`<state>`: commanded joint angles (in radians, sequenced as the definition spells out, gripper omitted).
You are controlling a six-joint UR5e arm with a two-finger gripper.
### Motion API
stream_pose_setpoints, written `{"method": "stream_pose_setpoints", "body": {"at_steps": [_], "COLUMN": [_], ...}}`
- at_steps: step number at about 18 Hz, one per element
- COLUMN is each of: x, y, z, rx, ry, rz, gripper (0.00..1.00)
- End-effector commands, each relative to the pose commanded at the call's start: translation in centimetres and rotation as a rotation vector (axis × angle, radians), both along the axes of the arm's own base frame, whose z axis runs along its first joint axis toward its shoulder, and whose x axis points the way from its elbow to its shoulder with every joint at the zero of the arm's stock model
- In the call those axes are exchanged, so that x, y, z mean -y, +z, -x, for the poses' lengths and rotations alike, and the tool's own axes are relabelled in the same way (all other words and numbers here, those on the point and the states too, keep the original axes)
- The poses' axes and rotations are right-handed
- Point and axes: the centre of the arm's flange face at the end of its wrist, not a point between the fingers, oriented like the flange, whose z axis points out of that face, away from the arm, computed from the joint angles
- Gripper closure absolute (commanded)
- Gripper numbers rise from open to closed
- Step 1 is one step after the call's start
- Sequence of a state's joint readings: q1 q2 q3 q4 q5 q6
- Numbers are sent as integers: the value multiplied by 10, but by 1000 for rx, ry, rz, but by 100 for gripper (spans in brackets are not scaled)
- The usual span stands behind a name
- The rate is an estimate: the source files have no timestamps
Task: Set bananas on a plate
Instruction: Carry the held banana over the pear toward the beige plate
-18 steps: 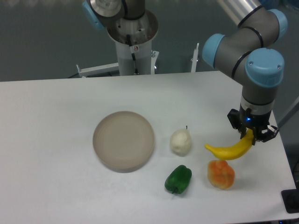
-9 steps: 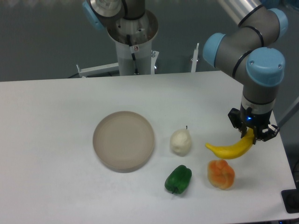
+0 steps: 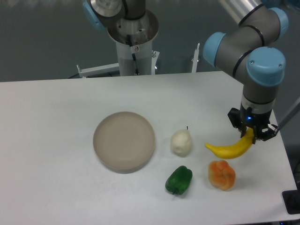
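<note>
At right of frame, your gripper (image 3: 250, 136) pinches the banana (image 3: 230, 149) by its stem end.
Transfer comes next: swing left to the plate (image 3: 124, 140).

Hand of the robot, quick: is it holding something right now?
Hand: closed on the right end of the yellow banana.

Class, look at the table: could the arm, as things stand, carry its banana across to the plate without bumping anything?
Probably yes. The hand grips the banana by its right end, and the plate lies bare to the left. Only the white pear sits between them, low enough to pass over now that the banana is lifted.
</note>
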<state>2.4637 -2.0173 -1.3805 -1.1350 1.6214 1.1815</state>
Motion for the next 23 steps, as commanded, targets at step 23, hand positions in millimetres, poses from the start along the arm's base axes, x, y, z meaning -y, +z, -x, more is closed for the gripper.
{"method": "stream_pose_setpoints", "body": {"at_steps": [23], "x": [-46], "y": [-54], "z": [-234], "rx": [237], "ry": [380], "rz": [-98], "gripper": [66]}}
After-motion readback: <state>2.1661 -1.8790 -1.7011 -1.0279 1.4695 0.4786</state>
